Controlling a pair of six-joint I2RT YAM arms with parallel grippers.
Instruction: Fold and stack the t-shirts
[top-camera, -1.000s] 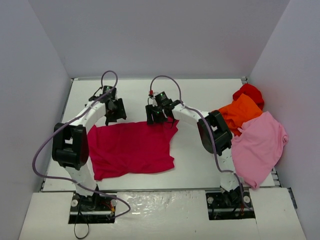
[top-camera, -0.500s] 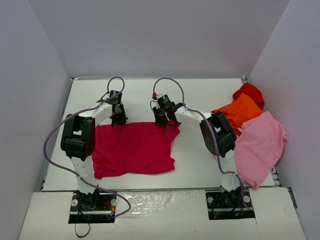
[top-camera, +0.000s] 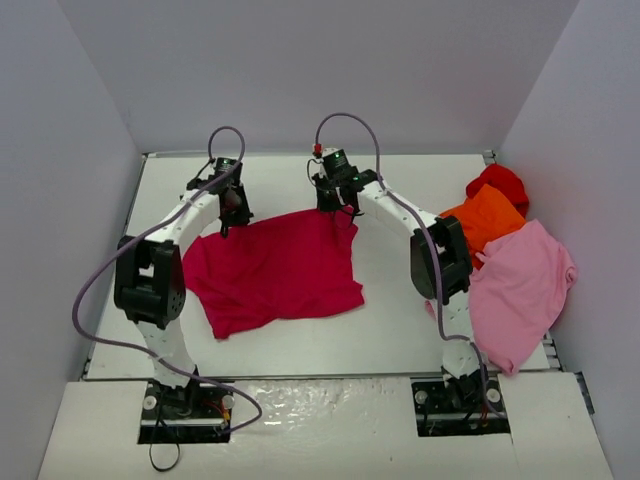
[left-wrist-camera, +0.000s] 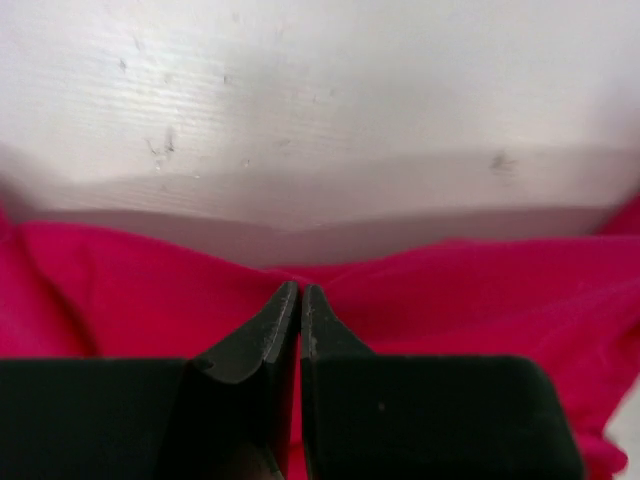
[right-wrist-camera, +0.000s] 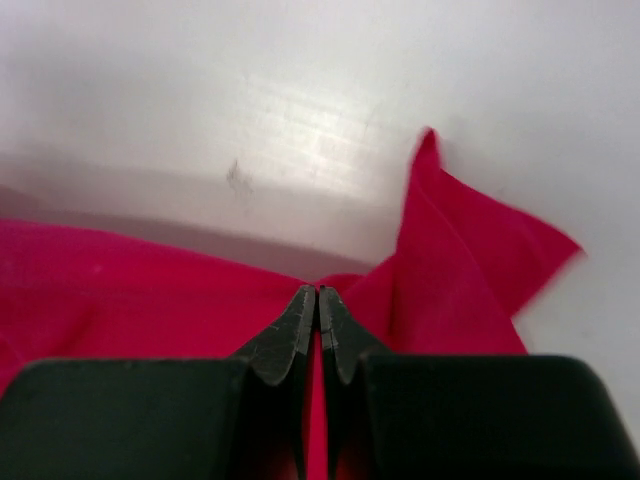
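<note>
Left gripper (left-wrist-camera: 300, 292) and right gripper (right-wrist-camera: 317, 293) each pinching shut on far edge of red shirt (top-camera: 280, 272), one per corner. Shirt body trailing nearward over tabletop (top-camera: 400, 330), held edge running left-right.

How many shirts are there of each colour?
raspberry-red t-shirt: 1
orange t-shirt: 1
pale pink t-shirt: 1
bright red t-shirt: 1
Total: 4

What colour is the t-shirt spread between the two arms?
The t-shirt is raspberry red, plain; best seen in the top external view.
</note>
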